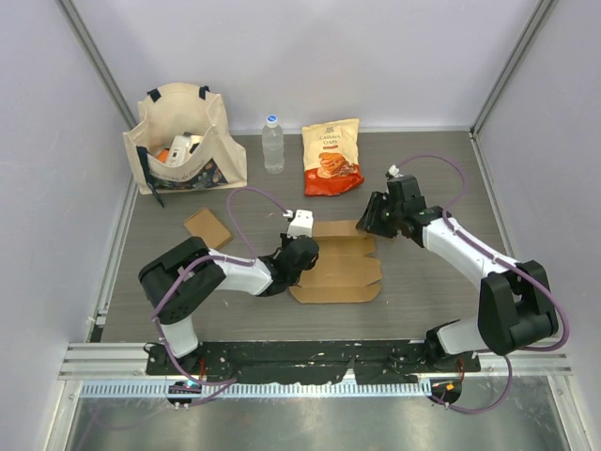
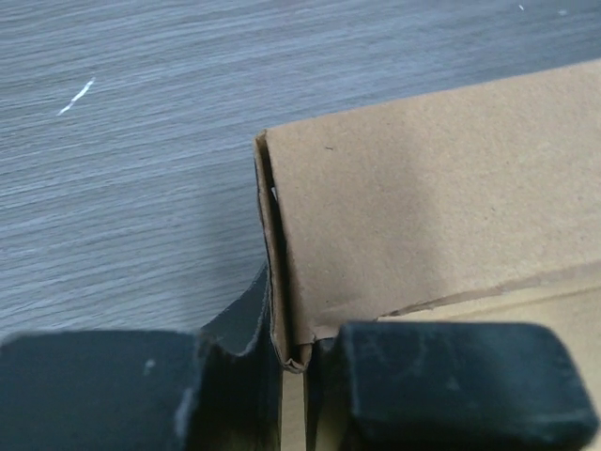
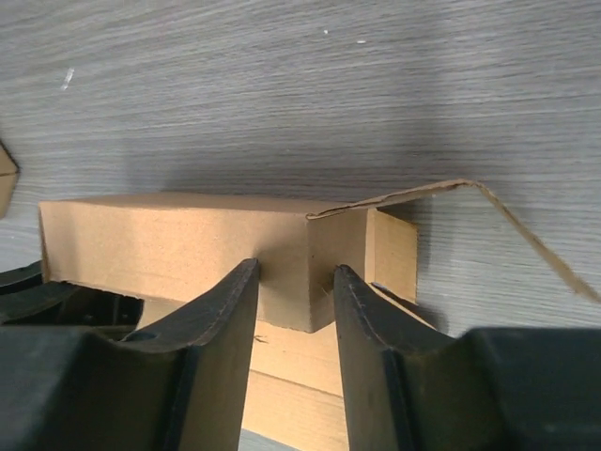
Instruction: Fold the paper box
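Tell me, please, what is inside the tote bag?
At the opening of the bag, an orange item and a white one show; anything deeper is covered by its cloth wall.

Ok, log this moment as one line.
phase: folding | left gripper: shut on paper box wall | right gripper: open, at its corner

The grey wood-grain table [image 1: 423, 169] carries the paper box [image 1: 343, 268] between the left gripper [image 1: 305, 258] and the right gripper [image 1: 368, 221]. A cardboard scrap [image 1: 207, 226] lies left of the left gripper. Beyond both grippers sit a tote bag [image 1: 183, 141], a water bottle [image 1: 272, 144] and a snack bag [image 1: 331, 158].
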`<state>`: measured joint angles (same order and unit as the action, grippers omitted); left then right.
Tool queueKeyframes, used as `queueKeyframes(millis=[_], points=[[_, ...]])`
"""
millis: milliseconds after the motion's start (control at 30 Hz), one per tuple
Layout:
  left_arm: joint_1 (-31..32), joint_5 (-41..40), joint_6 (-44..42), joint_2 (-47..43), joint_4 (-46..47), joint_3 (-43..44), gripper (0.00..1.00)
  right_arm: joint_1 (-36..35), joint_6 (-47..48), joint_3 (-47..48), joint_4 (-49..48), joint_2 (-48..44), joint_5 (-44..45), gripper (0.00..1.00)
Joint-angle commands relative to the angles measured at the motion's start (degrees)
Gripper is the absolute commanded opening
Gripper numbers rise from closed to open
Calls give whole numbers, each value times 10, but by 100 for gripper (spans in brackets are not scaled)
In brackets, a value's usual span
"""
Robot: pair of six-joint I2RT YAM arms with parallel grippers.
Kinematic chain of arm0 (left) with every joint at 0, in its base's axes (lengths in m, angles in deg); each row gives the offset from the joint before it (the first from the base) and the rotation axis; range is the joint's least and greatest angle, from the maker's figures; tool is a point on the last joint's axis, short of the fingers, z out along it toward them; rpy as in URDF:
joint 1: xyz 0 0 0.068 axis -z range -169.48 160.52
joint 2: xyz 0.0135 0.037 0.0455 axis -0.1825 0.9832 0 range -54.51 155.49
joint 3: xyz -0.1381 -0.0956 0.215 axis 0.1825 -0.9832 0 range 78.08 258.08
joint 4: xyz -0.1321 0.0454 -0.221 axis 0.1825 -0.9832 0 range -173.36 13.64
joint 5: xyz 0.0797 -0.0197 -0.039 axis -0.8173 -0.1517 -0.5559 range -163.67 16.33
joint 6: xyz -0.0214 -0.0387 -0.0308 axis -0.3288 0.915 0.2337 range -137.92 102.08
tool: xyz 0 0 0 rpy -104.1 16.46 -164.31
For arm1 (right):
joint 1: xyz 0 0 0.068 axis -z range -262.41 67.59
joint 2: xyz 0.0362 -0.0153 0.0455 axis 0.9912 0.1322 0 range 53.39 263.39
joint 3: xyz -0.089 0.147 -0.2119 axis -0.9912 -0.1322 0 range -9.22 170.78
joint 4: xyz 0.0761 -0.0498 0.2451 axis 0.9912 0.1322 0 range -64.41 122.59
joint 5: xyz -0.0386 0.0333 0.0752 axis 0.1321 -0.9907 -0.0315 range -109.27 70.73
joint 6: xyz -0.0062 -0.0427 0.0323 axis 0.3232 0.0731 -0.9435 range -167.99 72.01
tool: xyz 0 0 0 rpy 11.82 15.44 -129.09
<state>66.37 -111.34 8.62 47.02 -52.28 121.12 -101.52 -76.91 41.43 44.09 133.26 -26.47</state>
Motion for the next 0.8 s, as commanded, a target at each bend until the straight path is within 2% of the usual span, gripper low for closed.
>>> queueKeyframes(millis=[0,100,167,233,267,300,333,433,500,533,567,600,633,700,733,767], points=[[0,-28,-4,0,41,16,6,12,-78,4,-63,-5,-37,36],[0,-21,-3,-6,44,12,0,28,-156,-46,-143,-13,-86,27],[0,-20,1,-14,43,8,0,36,-190,-75,-220,-20,-112,23],[1,-21,3,-22,43,0,0,50,-225,-109,-257,-24,-134,19],[0,-21,4,-31,43,-2,0,57,-240,-127,-328,-28,-165,7],[0,-21,9,-37,42,-7,0,71,-274,-163,-370,-30,-176,1],[0,-21,10,-43,40,-9,0,77,-286,-179,-437,-33,-187,1],[0,-28,19,-63,32,-18,0,94,-344,-227,-533,-38,-214,1],[1,-37,28,-77,29,-24,0,94,-331,-208,-520,-38,-219,1],[0,-42,40,-79,26,-25,0,97,-307,-198,-467,-42,-216,1],[0,-47,45,-84,25,-29,0,100,-290,-190,-438,-57,-213,22],[0,-50,48,-85,25,-33,0,101,-264,-170,-396,-68,-186,36],[0,-57,53,-86,26,-37,0,101,-204,-159,-306,-82,-169,46],[0,-61,54,-89,24,-42,0,101,-150,-127,-223,-117,-129,52],[0,-62,56,-90,23,-43,0,100,-109,-124,-171,-130,-120,58],[0,-62,59,-90,23,-47,0,95,-89,-122,-154,-142,-106,62]])
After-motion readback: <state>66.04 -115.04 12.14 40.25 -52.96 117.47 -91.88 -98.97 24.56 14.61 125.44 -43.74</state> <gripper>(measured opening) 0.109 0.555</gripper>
